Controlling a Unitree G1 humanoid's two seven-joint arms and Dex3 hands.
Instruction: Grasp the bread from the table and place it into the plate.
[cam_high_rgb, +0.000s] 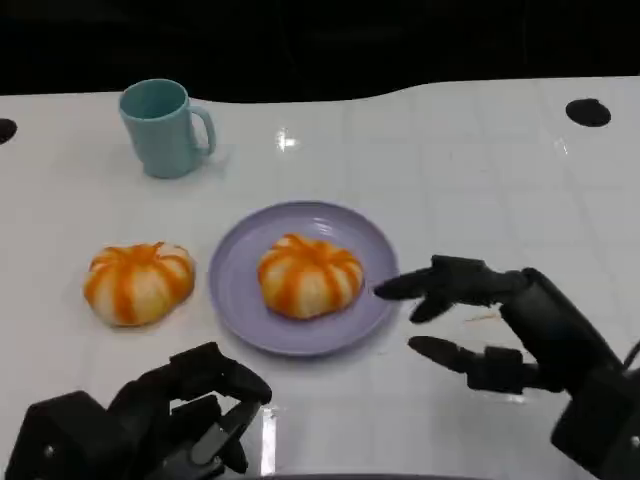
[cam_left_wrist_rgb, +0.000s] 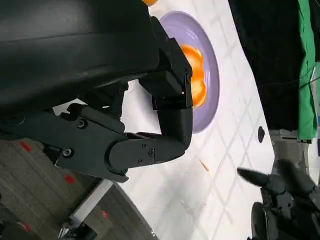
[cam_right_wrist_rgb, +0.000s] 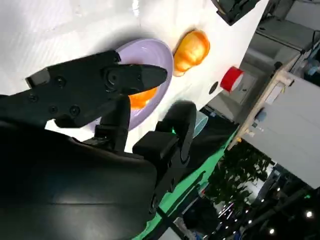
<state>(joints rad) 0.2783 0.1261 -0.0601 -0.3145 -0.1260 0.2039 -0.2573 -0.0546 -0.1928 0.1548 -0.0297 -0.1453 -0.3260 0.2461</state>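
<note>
bread (cam_high_rgb: 309, 275) lies in the plate (cam_high_rgb: 240, 300) mid-table; second bread (cam_high_rgb: 138, 282) beside plate's left rim | right hand (cam_high_rgb: 478, 322) fingers spread, empty, at plate's right rim | left hand (cam_high_rgb: 170, 420) curled, empty, near edge | mug (cam_high_rgb: 163, 128) far-left

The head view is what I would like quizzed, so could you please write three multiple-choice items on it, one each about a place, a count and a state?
1. Where does the teal mug stand?
A. At the table's far left
B. On the plate
C. Beside the right hand

2. How many orange-striped breads are there?
A. One
B. Two
C. Three

3. What is the right hand doing?
A. Gripping a bread
B. Holding nothing, fingers apart, beside the purple plate
C. Resting on the mug

Answers:
1. A, it stands beyond both breads.
2. B, the bread on the plate and the bread on the table left of it.
3. B, nothing lies between its fingers.
</note>
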